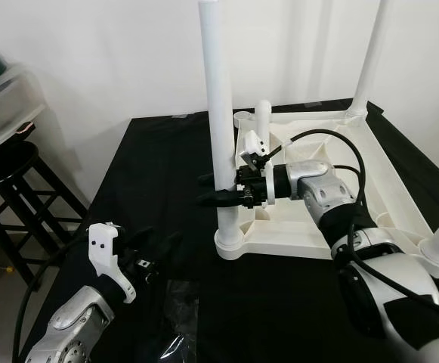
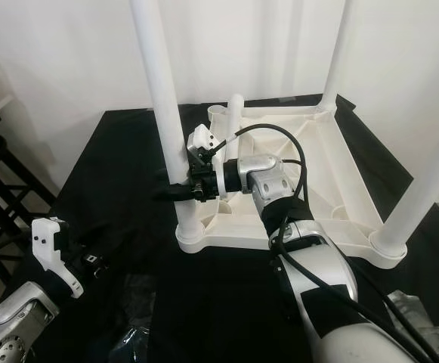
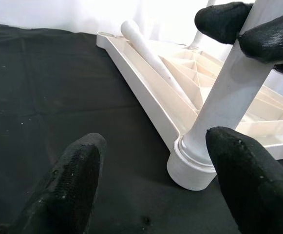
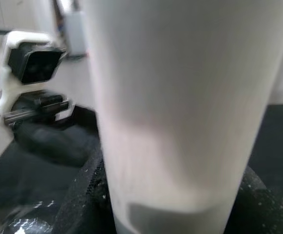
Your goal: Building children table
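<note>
While the inverted white tabletop [image 1: 370, 181] lies on the black desk [image 1: 151, 189], the right gripper [image 1: 221, 198] is closed around the near-left leg [image 1: 221, 113], low on its shaft above the corner socket [image 1: 230, 243]. The left gripper [image 1: 159, 253] hovers open beside that corner, empty. A loose leg [image 1: 263, 121] lies in the tabletop's frame. Step in hand: seating this leg; next, probably pressing or twisting it home.
</note>
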Controlling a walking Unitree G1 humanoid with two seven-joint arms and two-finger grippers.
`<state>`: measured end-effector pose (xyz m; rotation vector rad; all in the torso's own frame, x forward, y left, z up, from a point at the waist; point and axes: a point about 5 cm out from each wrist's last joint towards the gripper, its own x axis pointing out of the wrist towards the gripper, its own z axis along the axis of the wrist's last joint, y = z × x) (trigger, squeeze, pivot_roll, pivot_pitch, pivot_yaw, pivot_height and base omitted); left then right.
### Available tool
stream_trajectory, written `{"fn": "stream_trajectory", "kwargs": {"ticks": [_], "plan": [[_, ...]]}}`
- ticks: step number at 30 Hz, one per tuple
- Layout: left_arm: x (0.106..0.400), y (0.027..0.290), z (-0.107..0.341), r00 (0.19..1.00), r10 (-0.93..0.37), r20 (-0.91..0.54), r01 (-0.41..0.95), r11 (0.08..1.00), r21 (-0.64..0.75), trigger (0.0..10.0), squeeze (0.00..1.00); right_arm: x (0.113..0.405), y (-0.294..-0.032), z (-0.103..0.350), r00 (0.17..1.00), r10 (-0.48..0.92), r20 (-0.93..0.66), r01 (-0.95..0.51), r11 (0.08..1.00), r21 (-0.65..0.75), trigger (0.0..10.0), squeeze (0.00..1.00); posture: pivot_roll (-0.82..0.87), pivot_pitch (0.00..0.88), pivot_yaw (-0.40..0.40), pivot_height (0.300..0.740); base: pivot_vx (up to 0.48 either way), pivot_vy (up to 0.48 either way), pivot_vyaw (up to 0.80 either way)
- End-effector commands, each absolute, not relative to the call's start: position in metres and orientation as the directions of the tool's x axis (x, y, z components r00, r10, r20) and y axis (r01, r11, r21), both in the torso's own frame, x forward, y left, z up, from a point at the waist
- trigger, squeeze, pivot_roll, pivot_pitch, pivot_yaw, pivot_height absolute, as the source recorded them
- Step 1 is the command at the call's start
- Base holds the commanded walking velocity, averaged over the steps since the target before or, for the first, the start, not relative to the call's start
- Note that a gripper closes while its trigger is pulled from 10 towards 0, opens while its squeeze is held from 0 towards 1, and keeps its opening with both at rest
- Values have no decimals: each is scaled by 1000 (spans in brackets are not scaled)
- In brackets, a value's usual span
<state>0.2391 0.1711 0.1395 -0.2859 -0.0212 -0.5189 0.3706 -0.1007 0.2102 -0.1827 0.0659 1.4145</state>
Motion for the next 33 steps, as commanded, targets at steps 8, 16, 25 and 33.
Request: {"fn": "stream_trajectory", "kwargs": {"ticks": [8, 16, 25, 33], "plan": [[237, 175, 139, 869, -488, 78, 490, 830, -267, 10000, 0, 331, -84, 133, 849, 459, -263, -484, 874, -38, 0, 0, -21, 40, 105, 740, 0, 0, 0], [239, 176, 139, 862, -501, 75, 501, 820, -276, 10000, 0, 322, -73, 130, 726, 610, -317, -660, 747, -74, 0, 0, -14, 30, 101, 740, 0, 0, 0], [240, 177, 140, 864, -498, 73, 498, 823, -273, 10000, 0, 320, -54, 170, 600, 789, -131, -795, 607, 11, 10000, 1000, -13, 24, 107, 740, 0, 0, 0], [241, 174, 140, 863, -499, 77, 500, 823, -271, 10000, 0, 333, -76, 188, 222, 965, -142, -972, 208, -112, 10000, 0, 1, 20, 95, 740, 0, 0, 0]]}}
